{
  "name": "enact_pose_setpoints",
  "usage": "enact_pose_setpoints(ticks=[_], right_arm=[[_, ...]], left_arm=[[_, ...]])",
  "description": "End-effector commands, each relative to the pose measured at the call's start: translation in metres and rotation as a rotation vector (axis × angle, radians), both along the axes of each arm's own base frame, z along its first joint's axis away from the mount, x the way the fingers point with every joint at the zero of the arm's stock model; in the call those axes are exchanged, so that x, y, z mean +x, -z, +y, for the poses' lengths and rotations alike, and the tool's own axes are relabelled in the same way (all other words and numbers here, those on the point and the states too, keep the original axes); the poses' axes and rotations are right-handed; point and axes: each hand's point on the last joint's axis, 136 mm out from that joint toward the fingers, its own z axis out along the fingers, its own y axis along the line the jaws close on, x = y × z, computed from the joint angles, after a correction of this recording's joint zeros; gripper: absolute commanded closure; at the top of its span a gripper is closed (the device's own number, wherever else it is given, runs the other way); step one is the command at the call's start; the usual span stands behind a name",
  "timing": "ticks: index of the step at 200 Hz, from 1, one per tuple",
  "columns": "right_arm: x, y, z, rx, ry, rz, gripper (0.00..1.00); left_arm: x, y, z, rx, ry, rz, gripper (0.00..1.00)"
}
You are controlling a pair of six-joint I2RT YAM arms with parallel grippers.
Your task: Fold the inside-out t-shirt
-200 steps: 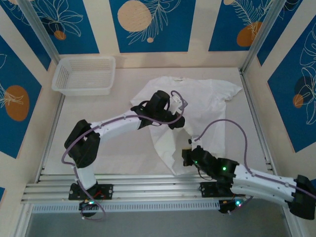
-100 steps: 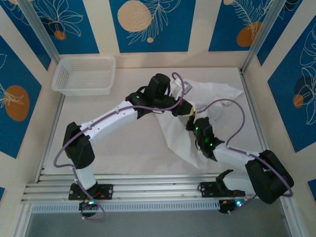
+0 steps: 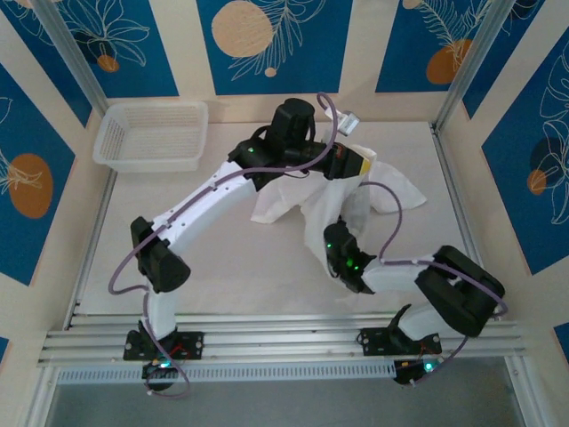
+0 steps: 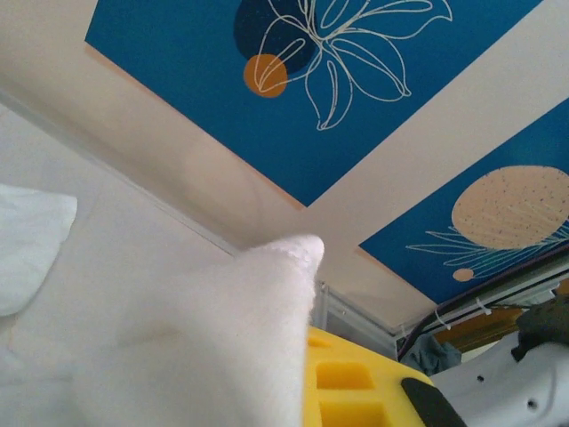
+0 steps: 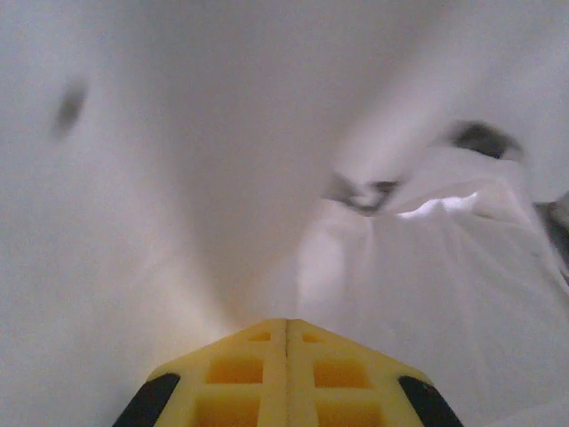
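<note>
White t-shirt (image 3: 307, 206) hangs bunched at centre right of the top view, strung between the two arms. Nearest, at lower centre, the right gripper (image 5: 286, 326) is clenched. Cloth folds run straight into its tip, so it appears to pinch a low edge. Farther up, the left gripper (image 3: 352, 165) is clamped on a lifted part, with cloth draping over one finger. The shirt's long axis runs from low-near to high-far, and any spreading depends on drawing those ends apart. Sleeves, collar and hem are lost in wrinkles. A mesh basket (image 3: 151, 164) sits at upper left.

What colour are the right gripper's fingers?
Yellow; the fingers show best in the right wrist view.
</note>
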Motion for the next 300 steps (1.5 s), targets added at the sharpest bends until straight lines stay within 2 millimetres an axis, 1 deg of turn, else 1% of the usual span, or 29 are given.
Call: enact_pose_setpoints(ticks=[1, 17, 25, 32, 44, 53, 62, 78, 92, 106, 108, 114, 122, 140, 148, 159, 173, 190, 210, 214, 226, 234, 246, 252, 263, 273, 278, 287, 300], right_arm=[[0.01, -0.016, -0.001, 0.003, 0.078, -0.086, 1.0], [0.016, -0.019, 0.015, -0.002, 0.03, -0.079, 1.0], [0.02, -0.014, 0.022, -0.008, -0.006, -0.037, 1.0], [0.025, -0.008, 0.022, 0.017, -0.012, 0.022, 1.0], [0.035, 0.002, 0.013, 0.134, -0.028, 0.128, 1.0], [0.044, 0.013, 0.002, 0.214, -0.023, 0.238, 1.0], [0.051, 0.022, -0.012, 0.246, 0.032, 0.325, 1.0], [0.055, 0.029, -0.027, 0.26, 0.065, 0.367, 1.0], [0.053, 0.038, -0.026, 0.286, 0.028, 0.434, 1.0], [0.049, 0.054, -0.024, 0.297, 0.015, 0.559, 1.0], [0.049, 0.054, -0.023, 0.301, 0.014, 0.57, 1.0], [0.048, 0.058, -0.021, 0.305, 0.014, 0.612, 1.0], [0.048, 0.058, -0.019, 0.319, 0.024, 0.655, 1.0], [0.054, 0.049, -0.012, 0.362, 0.04, 0.704, 1.0], [0.059, 0.048, -0.016, 0.379, 0.087, 0.73, 1.0], [0.065, 0.052, -0.021, 0.39, 0.141, 0.766, 1.0], [0.071, 0.054, -0.023, 0.384, 0.194, 0.772, 1.0], [0.076, 0.056, -0.023, 0.385, 0.236, 0.784, 1.0], [0.079, 0.074, -0.028, 0.38, 0.328, 0.861, 1.0], [0.079, 0.082, -0.028, 0.381, 0.344, 0.891, 1.0], [0.082, 0.095, -0.023, 0.394, 0.33, 0.959, 1.0], [0.083, 0.097, -0.022, 0.405, 0.328, 1.011, 1.0], [0.083, 0.087, -0.02, 0.415, 0.311, 1.052, 1.0], [0.084, 0.077, -0.019, 0.411, 0.297, 1.039, 1.0], [0.083, 0.056, -0.025, 0.403, 0.297, 0.988, 1.0], [0.083, 0.036, -0.031, 0.434, 0.295, 0.945, 1.0], [0.084, 0.026, -0.033, 0.464, 0.284, 0.925, 1.0], [0.087, 0.013, -0.036, 0.519, 0.276, 0.904, 1.0], [0.093, 0.007, -0.039, 0.561, 0.301, 0.901, 1.0]], left_arm=[[0.002, -0.007, 0.004, 0.009, -0.017, 0.03, 0.98], [0.003, -0.004, 0.008, 0.035, -0.039, 0.02, 0.98], [0.001, -0.004, 0.011, 0.041, -0.035, 0.012, 0.99], [-0.004, -0.007, 0.012, 0.035, -0.014, 0.004, 1.0], [-0.012, -0.013, 0.014, 0.019, 0.022, -0.004, 1.0], [-0.019, -0.019, 0.017, 0.003, 0.049, -0.015, 1.0], [-0.024, -0.025, 0.02, -0.006, 0.059, -0.031, 1.0], [-0.024, -0.032, 0.028, -0.009, 0.03, -0.078, 1.0], [-0.022, -0.036, 0.035, -0.005, -0.005, -0.122, 1.0], [-0.023, -0.043, 0.037, -0.017, -0.008, -0.149, 1.0], [-0.023, -0.044, 0.037, -0.02, -0.006, -0.15, 1.0], [-0.026, -0.048, 0.037, -0.035, 0.008, -0.155, 1.0], [-0.031, -0.054, 0.035, -0.058, 0.033, -0.153, 1.0], [-0.037, -0.06, 0.032, -0.088, 0.079, -0.138, 1.0], [-0.039, -0.061, 0.03, -0.088, 0.09, -0.131, 1.0], [-0.042, -0.063, 0.029, -0.094, 0.104, -0.128, 1.0], [-0.046, -0.065, 0.027, -0.1, 0.115, -0.128, 1.0], [-0.059, -0.065, 0.021, -0.107, 0.154, -0.125, 1.0], [-0.077, -0.065, 0.011, -0.116, 0.216, -0.119, 1.0], [-0.082, -0.066, 0.009, -0.121, 0.23, -0.117, 1.0], [-0.095, -0.071, 0.004, -0.138, 0.276, -0.12, 1.0], [-0.103, -0.073, 0.003, -0.14, 0.3, -0.13, 1.0], [-0.105, -0.07, 0.005, -0.109, 0.289, -0.17, 1.0], [-0.101, -0.064, 0.008, -0.077, 0.259, -0.202, 1.0], [-0.085, -0.051, 0.016, 0.01, 0.164, -0.266, 1.0], [-0.079, -0.044, 0.022, 0.054, 0.131, -0.314, 1.0], [-0.081, -0.044, 0.024, 0.055, 0.137, -0.326, 1.0], [-0.087, -0.047, 0.023, 0.033, 0.171, -0.323, 1.0], [-0.103, -0.058, 0.017, -0.038, 0.253, -0.284, 1.0]])
